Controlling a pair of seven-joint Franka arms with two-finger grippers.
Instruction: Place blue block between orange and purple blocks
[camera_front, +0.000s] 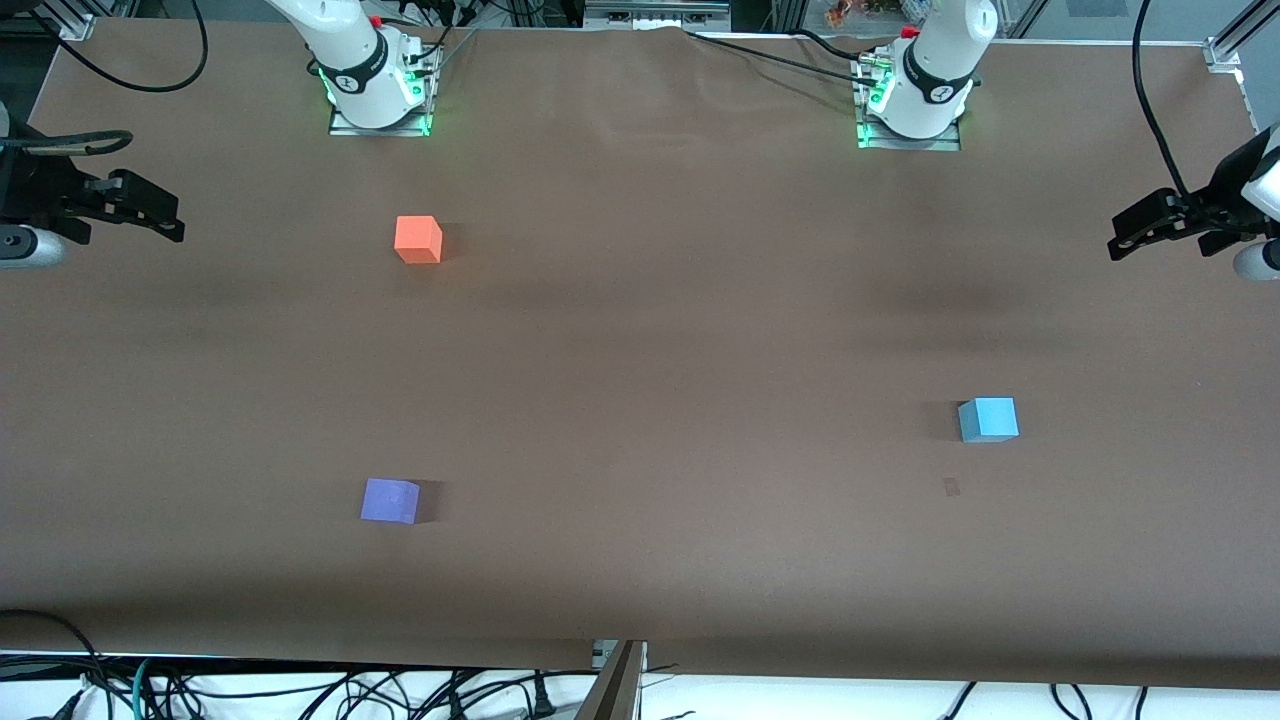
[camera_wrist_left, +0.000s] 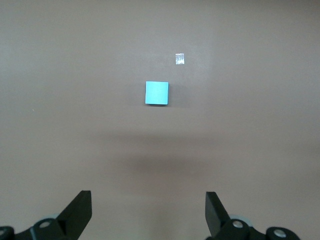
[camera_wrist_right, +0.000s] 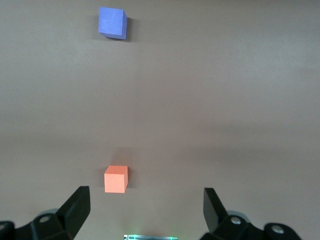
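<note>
The light sky-blue block (camera_front: 988, 419) lies on the brown table toward the left arm's end; in the left wrist view it (camera_wrist_left: 157, 93) lies well ahead of my open, empty left gripper (camera_wrist_left: 148, 210). The orange block (camera_front: 418, 239) lies near the right arm's base. The purple block (camera_front: 390, 500) lies nearer the front camera, in line with the orange one. Both show in the right wrist view, the orange block (camera_wrist_right: 116, 179) and the purple block (camera_wrist_right: 112, 22). My right gripper (camera_wrist_right: 146, 207) is open and empty. My left gripper (camera_front: 1125, 232) and right gripper (camera_front: 165, 215) hover high at the table's ends.
A small tape mark (camera_front: 951, 487) lies on the table just nearer the camera than the blue block; it also shows in the left wrist view (camera_wrist_left: 180, 59). The arm bases (camera_front: 378, 95) (camera_front: 915, 105) stand along the table's top edge. Cables hang along the table's near edge.
</note>
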